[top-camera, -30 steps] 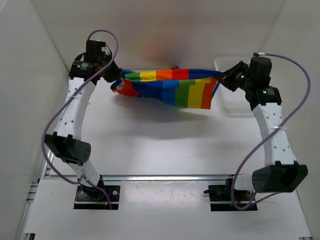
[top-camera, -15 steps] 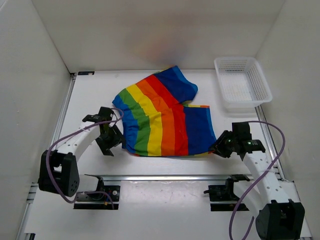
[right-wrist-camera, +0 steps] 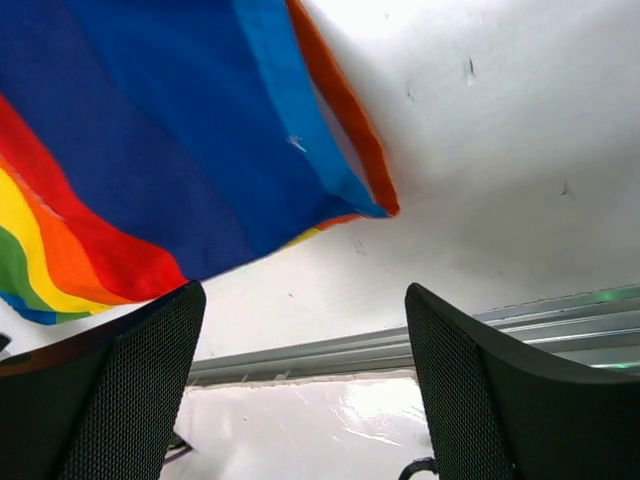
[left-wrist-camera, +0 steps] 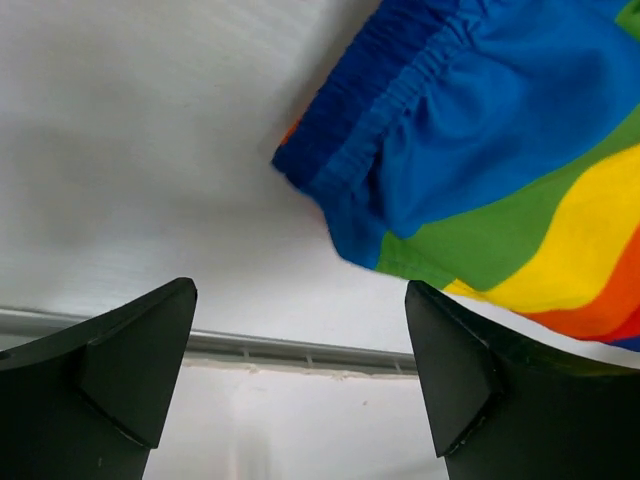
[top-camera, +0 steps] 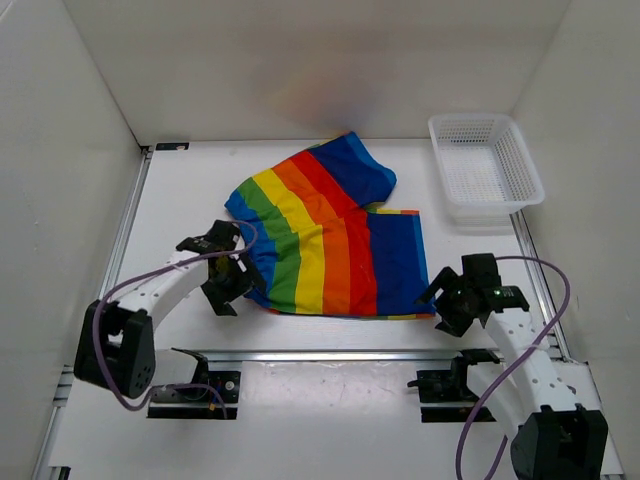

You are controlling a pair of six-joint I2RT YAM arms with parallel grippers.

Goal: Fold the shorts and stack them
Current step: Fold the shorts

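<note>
The rainbow-striped shorts point(top-camera: 325, 235) lie spread on the white table, one leg reaching toward the back centre, the near edge close to the front rail. My left gripper point(top-camera: 232, 278) stands open just off the shorts' near left corner, where the gathered blue waistband point(left-wrist-camera: 400, 110) shows in the left wrist view. My right gripper point(top-camera: 440, 305) stands open beside the near right corner point(right-wrist-camera: 370, 200), with nothing between its fingers. Both corners rest on the table, apart from the jaws.
A white mesh basket point(top-camera: 486, 168) stands at the back right against the wall. A metal rail point(top-camera: 330, 354) runs along the table's near edge behind both grippers. White walls enclose the left, back and right sides.
Both arms brought the shorts down from the back of the table and laid them flat. Both grippers then opened, let go of the corners and drew slightly away.
</note>
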